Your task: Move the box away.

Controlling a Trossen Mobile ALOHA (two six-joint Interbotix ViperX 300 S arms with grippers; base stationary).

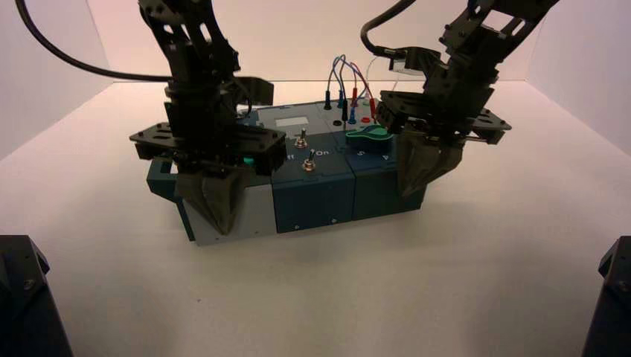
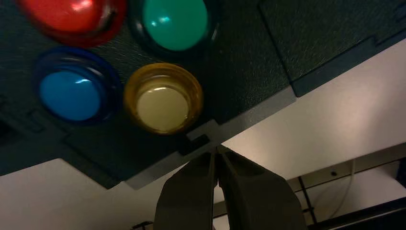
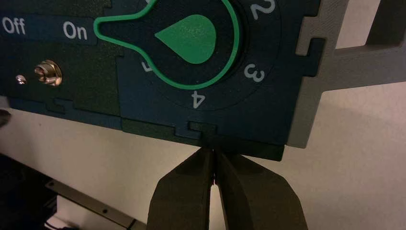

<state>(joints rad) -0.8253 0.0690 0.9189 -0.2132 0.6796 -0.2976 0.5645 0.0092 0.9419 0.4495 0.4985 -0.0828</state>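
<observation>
The box [image 1: 312, 197], long, dark teal and grey, lies across the table's middle. My left gripper [image 1: 223, 223] is shut, its tips against the near edge of the box's left end, just in front of the four round buttons. In the left wrist view my left gripper [image 2: 216, 152] touches the grey edge below the yellow button [image 2: 163, 103]. My right gripper [image 1: 411, 190] is shut at the near edge of the right end. In the right wrist view my right gripper [image 3: 213, 151] touches the edge below the green knob [image 3: 191, 38].
Two toggle switches [image 1: 301, 139] stand mid-box, and looping wires [image 1: 346, 74] rise at its back. A grey side handle [image 3: 354, 57] sticks out at the right end. White walls close the table behind and at both sides. Dark arm bases [image 1: 22, 297] stand at the near corners.
</observation>
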